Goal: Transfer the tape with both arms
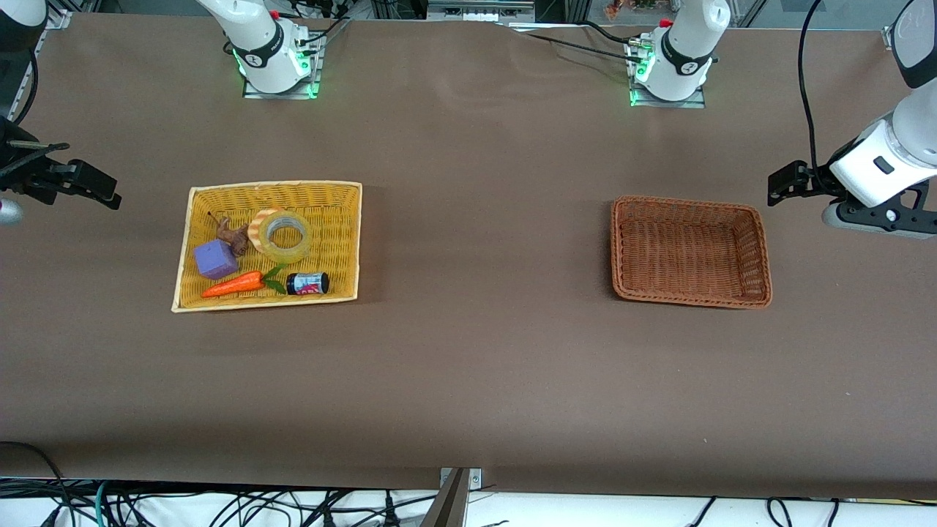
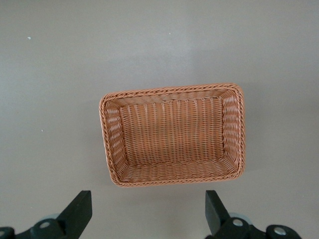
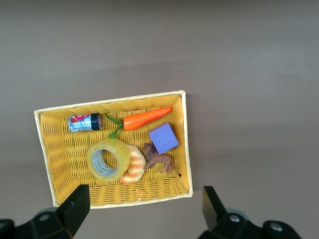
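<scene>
Lying in the shallow yellow woven tray (image 1: 344, 241) toward the right arm's end of the table, the thick roll of translucent yellowish packing tape (image 1: 287, 236) leans against a striped orange croissant-shaped toy (image 3: 133, 170), with a small brown animal figure (image 1: 233, 235) and a purple foam cube (image 1: 215, 259) just beside them. Nearer the front camera in the same tray lie an orange toy carrot with green leaves (image 1: 236, 285) and a small dark can with a red label (image 1: 308, 283).

The right gripper (image 3: 144, 211) hangs in the air off the tray's outer end, its black fingers (image 3: 75, 206) spread wide apart with nothing between them; the tape sits ahead of the jaws, well apart from them.

The left gripper (image 2: 149, 211) hangs off the outer end of the brown wicker basket (image 1: 761, 256), jaws likewise wide apart and holding nothing. That basket lies ahead of its fingertips, untouched, toward the left arm's end of the brown table (image 1: 483, 351).
</scene>
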You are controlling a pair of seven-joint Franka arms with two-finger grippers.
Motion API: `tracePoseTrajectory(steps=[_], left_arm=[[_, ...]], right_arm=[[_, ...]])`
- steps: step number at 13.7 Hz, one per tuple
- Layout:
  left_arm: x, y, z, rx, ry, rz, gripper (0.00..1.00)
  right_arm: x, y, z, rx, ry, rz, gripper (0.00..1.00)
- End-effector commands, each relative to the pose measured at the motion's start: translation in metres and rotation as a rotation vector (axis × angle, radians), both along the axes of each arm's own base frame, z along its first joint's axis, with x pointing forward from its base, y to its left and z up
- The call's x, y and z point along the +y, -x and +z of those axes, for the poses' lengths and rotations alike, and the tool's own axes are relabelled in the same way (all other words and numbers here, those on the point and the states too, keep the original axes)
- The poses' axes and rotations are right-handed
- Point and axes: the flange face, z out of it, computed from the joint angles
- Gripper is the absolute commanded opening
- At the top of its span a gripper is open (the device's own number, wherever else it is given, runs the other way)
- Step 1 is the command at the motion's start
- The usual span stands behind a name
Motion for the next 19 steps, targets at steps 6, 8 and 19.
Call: tracePoseTrajectory(steps=[6,8,19], left_arm=[[-0.0017,0.0001,0.0049,0.006,0.019,-0.025,1.00],[-0.0017,0.0001,0.0049,0.006,0.019,-0.025,1.00],[-0.0009,0.0002,0.0042,0.007,0.019,-0.023,1.00]], right_arm=[[-0.0073,-0.0053,-0.0015,0.009,-0.002,-0.003,1.00],[-0.0064,-0.0050,-0.0018,0.012,-0.002,-0.006,1.00],[-0.0039,-0.0059,-0.0030,0.010,-0.010,-0.013,1.00]])
